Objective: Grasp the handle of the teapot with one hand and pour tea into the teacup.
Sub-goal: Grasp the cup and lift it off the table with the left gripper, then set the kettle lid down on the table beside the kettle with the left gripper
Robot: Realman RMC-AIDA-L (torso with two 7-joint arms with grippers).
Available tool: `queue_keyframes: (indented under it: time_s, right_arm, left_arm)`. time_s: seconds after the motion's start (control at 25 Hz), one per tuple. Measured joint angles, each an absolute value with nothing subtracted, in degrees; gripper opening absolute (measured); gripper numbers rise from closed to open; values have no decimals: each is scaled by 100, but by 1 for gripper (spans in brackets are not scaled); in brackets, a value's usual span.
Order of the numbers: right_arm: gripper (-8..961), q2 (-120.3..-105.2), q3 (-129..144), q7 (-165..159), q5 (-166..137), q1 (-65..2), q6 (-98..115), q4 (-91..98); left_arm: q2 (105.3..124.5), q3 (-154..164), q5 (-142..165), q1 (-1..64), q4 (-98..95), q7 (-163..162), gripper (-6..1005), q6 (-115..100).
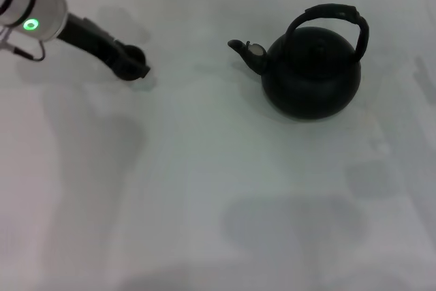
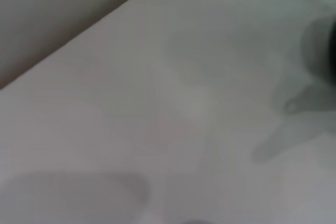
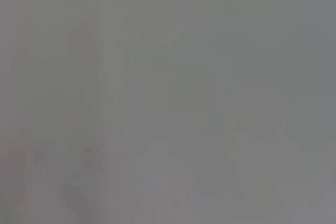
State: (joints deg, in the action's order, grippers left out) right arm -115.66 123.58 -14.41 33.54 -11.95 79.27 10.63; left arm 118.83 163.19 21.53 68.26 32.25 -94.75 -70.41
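From the head view you have the teapot (image 1: 311, 73) standing upright on the white bench (image 1: 204, 189) at about two o'clock from the centre, its short spout (image 1: 244, 51) pointing towards nine o'clock; the handle (image 1: 332, 22) arches over the top of the pot, free of any gripper. Your left arm (image 1: 41, 22) comes in from the ten o'clock corner, a green light glowing on its pale wrist segment; the left gripper (image 1: 133, 66) sits low at the bench at about ten o'clock, well apart from the teapot, and you cannot tell from here whether its fingers are spread or closed; a small round dark shape lies right at its tip, which is part of the black gripper itself. The right arm does not show in this view.

In the left wrist view you see mostly bare bench (image 2: 157, 103); a darker grey band crosses the eleven o'clock corner beyond the bench edge; at three o'clock a sliver of something black (image 2: 332, 51) touches the frame edge with a soft shadow beneath it, too blurred to name; the gripper's own fingers do not show.

In the right wrist view you get only a flat grey field; nothing in it can be made out, and the right gripper itself is not visible.
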Motion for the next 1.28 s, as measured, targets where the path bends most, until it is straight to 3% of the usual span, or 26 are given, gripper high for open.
queue_keyframes:
  time_s: [0.44, 1.28]
  right_arm:
    - [845, -11566, 12357, -1441, 3420, -1195, 7929, 1064]
    - [845, -11557, 12357, -1441, 3437, -1204, 7938, 1108]
  left_arm:
    - [11900, 16317, 2536, 7338, 2092, -9413, 703, -6931]
    - [11909, 16312, 3192, 7418, 1000, -9515, 702, -6197]
